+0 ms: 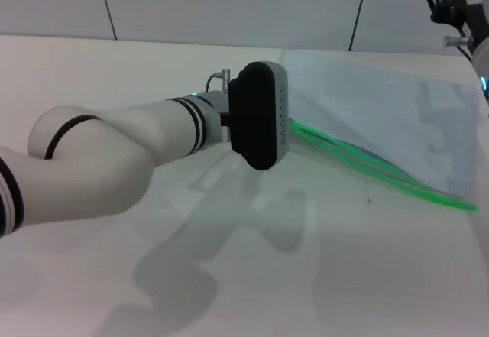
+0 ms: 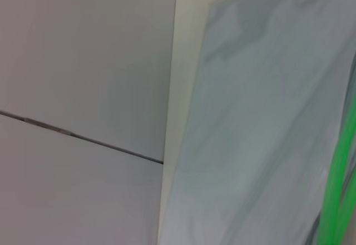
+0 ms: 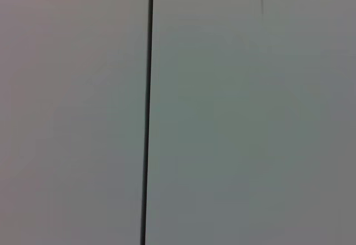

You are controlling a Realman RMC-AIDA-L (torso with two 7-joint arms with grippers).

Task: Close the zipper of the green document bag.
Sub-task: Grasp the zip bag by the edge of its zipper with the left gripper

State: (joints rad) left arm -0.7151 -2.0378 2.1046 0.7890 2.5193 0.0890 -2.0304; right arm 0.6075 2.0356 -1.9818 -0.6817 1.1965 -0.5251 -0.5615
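Observation:
The document bag [image 1: 382,108] lies flat on the white table at the right, translucent pale blue-grey. Its zipper [image 1: 382,173] runs along the near long edge as two bright green strips that part slightly toward the left end; no slider shows. My left arm reaches in from the left, and the black end of the left gripper [image 1: 260,115] hangs just above the bag's left corner, hiding that end of the zipper. The left wrist view shows the bag [image 2: 261,117] and the zipper [image 2: 336,184] close up. My right gripper [image 1: 451,4] is held high at the far right, away from the bag.
The white table [image 1: 229,276] stretches wide in front of and to the left of the bag. A grey panelled wall [image 1: 229,1] stands behind it. The right wrist view shows only the wall [image 3: 233,117] with a dark seam [image 3: 147,111].

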